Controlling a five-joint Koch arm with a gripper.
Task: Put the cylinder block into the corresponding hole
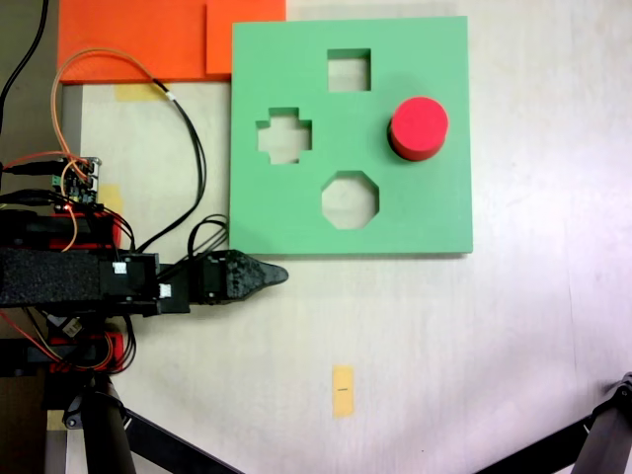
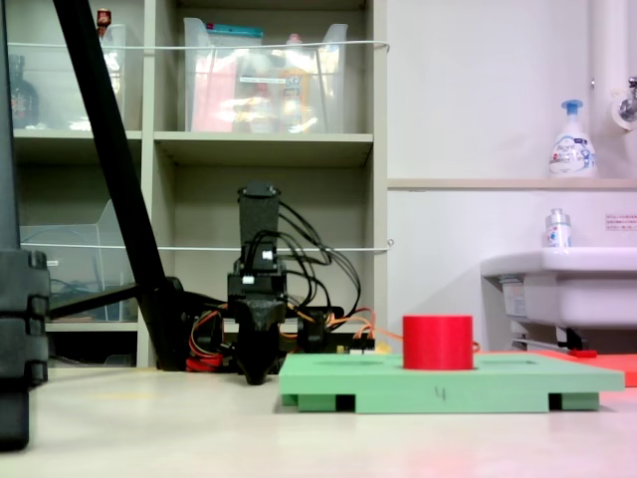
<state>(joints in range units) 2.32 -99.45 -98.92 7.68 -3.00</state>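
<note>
Standing upright in the green board (image 1: 434, 212), short bright red cylinder block (image 1: 419, 126), flat round top, gripper (image 1: 269, 276) clenched, empty.

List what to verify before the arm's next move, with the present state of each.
1. Red cylinder at the board's round hole: ok; it stands upright there, top above the board.
2. Cylinder fully seated: cannot tell.
3. Gripper free of the cylinder: ok; it lies off the green board, near its lower-left corner in the first exterior view.
4. Fingers open or shut: they look shut and empty.
5. Other holes empty: ok; the square, cross and octagon hold nothing.
</note>
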